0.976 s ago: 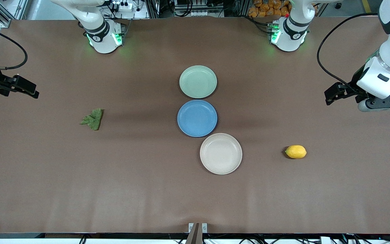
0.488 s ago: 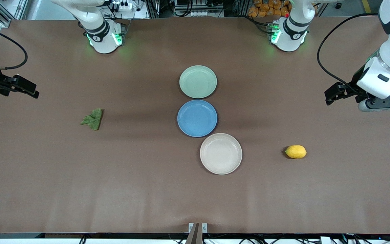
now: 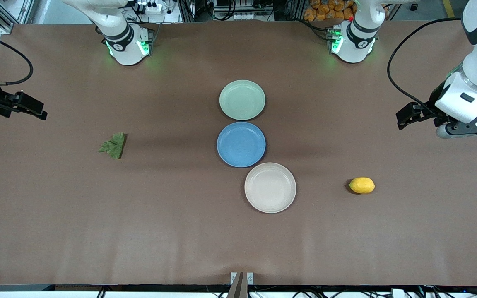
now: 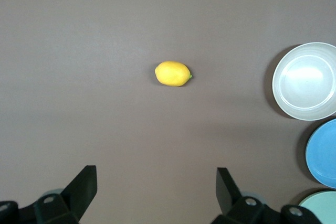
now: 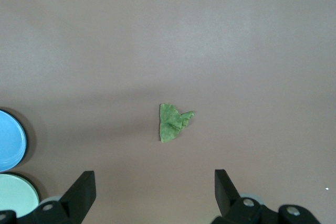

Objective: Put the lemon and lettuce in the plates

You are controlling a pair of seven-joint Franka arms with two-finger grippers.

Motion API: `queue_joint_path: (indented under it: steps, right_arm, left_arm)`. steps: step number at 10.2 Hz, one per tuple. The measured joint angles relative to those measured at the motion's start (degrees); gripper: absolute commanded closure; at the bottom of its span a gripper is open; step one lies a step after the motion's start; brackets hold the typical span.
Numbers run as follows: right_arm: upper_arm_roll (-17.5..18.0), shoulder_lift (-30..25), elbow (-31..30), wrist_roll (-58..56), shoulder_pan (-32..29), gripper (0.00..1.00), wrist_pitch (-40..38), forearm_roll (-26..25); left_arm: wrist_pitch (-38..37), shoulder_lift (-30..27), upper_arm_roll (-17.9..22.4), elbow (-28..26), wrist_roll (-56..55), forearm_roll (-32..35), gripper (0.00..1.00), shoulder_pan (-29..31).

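The yellow lemon (image 3: 362, 185) lies on the table toward the left arm's end, beside the beige plate (image 3: 270, 187). It also shows in the left wrist view (image 4: 173, 73). The green lettuce (image 3: 113, 145) lies toward the right arm's end and also shows in the right wrist view (image 5: 172, 121). The mint plate (image 3: 242, 99) is empty, as is the beige one. My left gripper (image 3: 403, 116) hangs open and empty over bare table at the left arm's end (image 4: 156, 182). My right gripper (image 3: 39, 112) hangs open and empty over the right arm's end (image 5: 155, 184).
A blue plate (image 3: 241, 144) sits between the mint and beige plates, all three in a row at the table's middle. The brown table (image 3: 180, 240) is bare around the lemon and the lettuce. Both arm bases stand along the table's edge farthest from the front camera.
My left gripper has not moved. The right arm, the lemon, the lettuce and the plates have not moved.
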Motion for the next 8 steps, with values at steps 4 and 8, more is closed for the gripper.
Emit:
queue_joint_path:
  steps: [4,8]
  right_arm:
    - [-0.01,0.0,0.0,0.0,-0.03,0.0,-0.17,0.0]
    - [-0.01,0.0,0.0,-0.03,-0.4,0.0,-0.51,0.0]
  left_arm:
    - [0.0,0.07,0.0,0.0,0.0,0.0,0.0,0.0]
    - [0.01,0.41,0.0,0.0,0.0,0.0,0.0,0.0]
